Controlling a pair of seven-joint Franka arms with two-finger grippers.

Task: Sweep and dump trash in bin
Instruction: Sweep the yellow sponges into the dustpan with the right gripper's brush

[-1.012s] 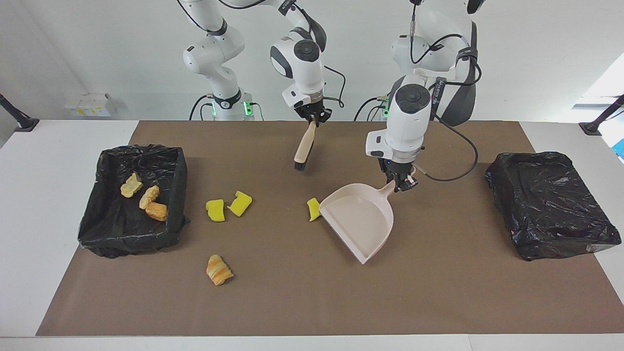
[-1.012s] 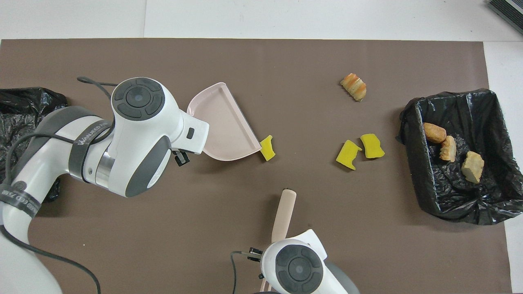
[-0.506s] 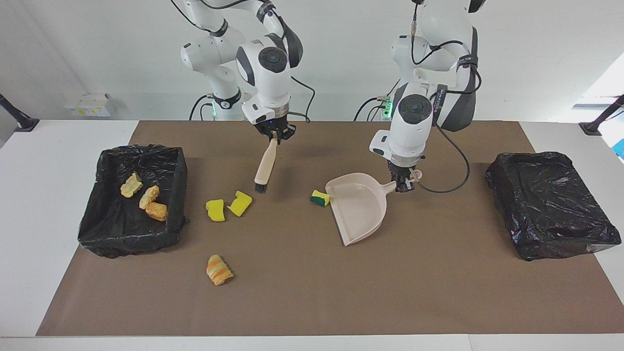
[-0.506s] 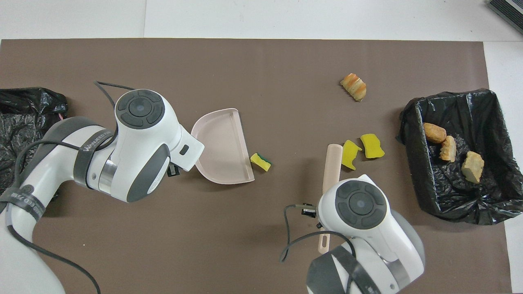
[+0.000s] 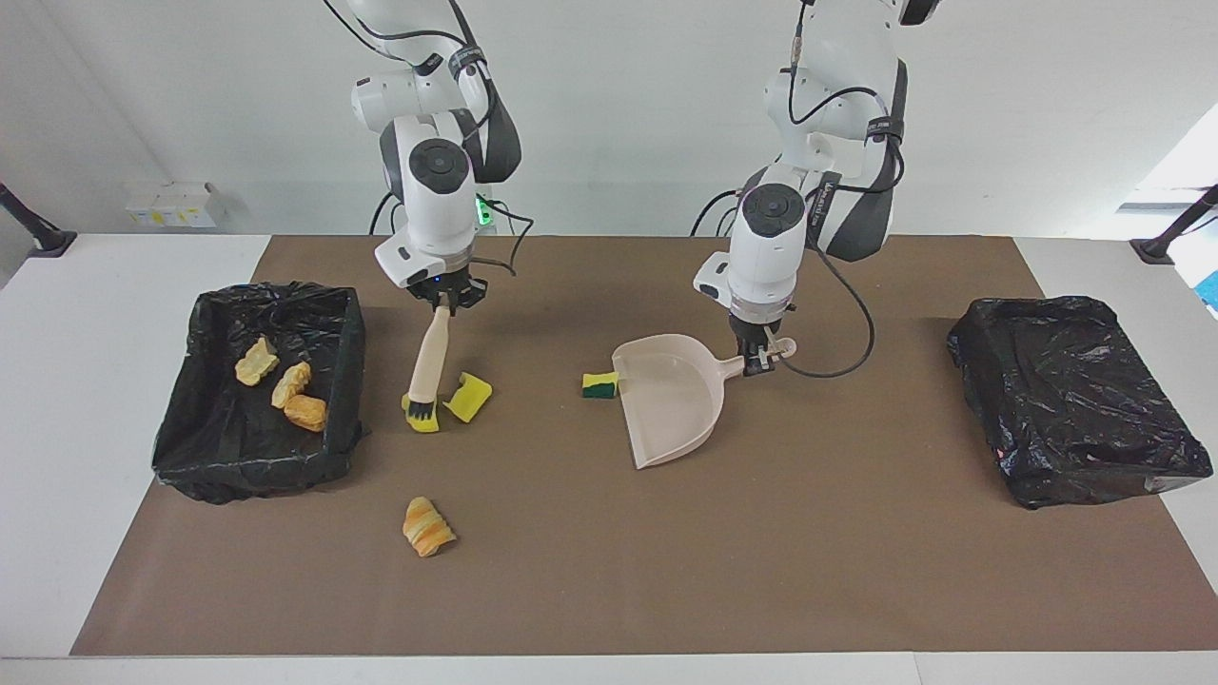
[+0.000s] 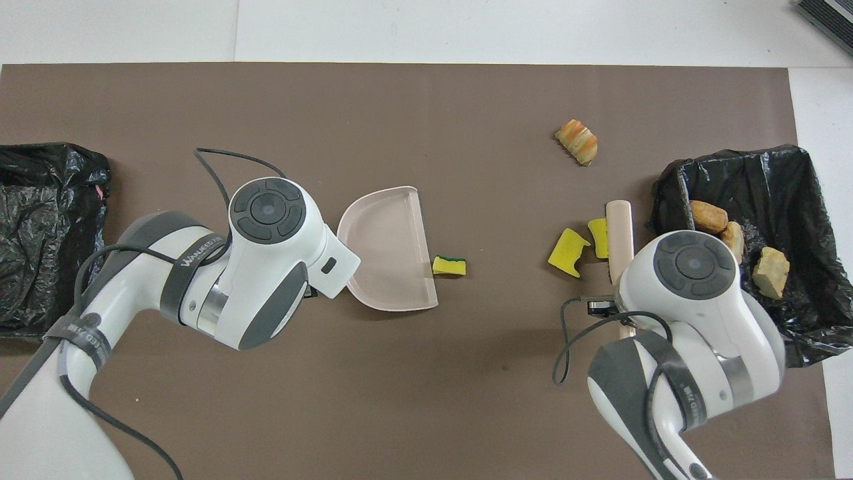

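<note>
My right gripper (image 5: 445, 297) is shut on the handle of the beige brush (image 5: 428, 357) (image 6: 620, 230). The bristles hover over one yellow sponge chunk (image 5: 422, 421) (image 6: 598, 237), and a second chunk (image 5: 468, 397) (image 6: 568, 252) lies beside it. My left gripper (image 5: 761, 360) is shut on the handle of the beige dustpan (image 5: 666, 404) (image 6: 390, 250), which is tilted with its handle up. A green-backed sponge (image 5: 599, 385) (image 6: 448, 266) sits at the corner of the pan's mouth. A ridged pastry lump (image 5: 428, 526) (image 6: 578, 141) lies farther from the robots. The black-lined bin (image 5: 219, 447) (image 6: 800, 200) at the right arm's end holds three pastry lumps.
A second black-lined bin (image 5: 1075, 400) (image 6: 46, 227) stands at the left arm's end of the table. A brown mat (image 5: 609, 571) covers the middle of the white table. Both arms' cables hang near their wrists.
The right arm carried the brush toward its own end and brought the bristles over a yellow sponge. The left arm turned the dustpan and shifted it the same way, pushing and flipping the green-backed sponge.
</note>
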